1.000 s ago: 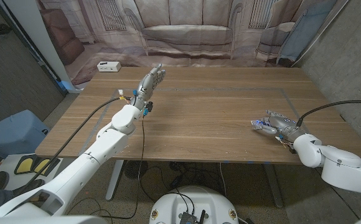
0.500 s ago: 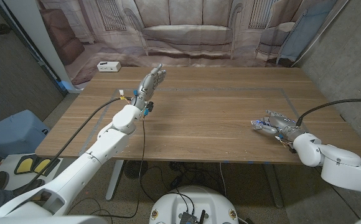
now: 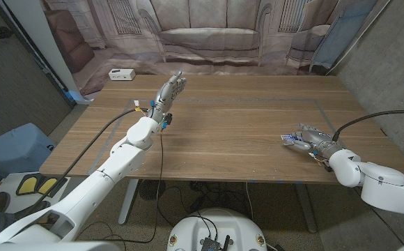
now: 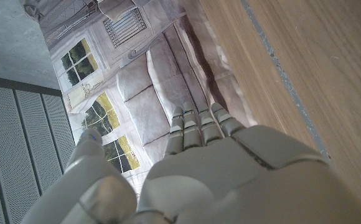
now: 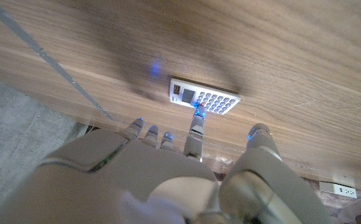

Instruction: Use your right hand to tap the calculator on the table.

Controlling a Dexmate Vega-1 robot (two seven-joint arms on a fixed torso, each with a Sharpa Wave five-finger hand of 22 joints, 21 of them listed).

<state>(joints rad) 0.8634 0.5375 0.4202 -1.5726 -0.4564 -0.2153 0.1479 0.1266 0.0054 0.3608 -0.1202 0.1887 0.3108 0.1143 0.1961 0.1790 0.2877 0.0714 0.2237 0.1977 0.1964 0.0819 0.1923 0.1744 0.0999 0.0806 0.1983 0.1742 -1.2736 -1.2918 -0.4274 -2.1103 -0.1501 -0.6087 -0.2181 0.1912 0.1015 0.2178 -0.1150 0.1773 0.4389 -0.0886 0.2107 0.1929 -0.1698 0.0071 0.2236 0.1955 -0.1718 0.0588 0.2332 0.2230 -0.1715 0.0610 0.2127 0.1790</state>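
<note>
The table [image 3: 237, 125] serves as the landmark. The calculator [image 3: 292, 139] lies on the table near its front right corner, close to the front edge. The right hand [image 3: 312, 139] sits over the calculator, reaching in from the table's right front side, and one fingertip [image 5: 197, 113] meets the calculator's keys (seen from the right wrist). The left hand [image 3: 168, 90] stands above the table's left rear part, well apart from the calculator. A small box [image 3: 121, 74] lies on the table near its left rear corner.
</note>
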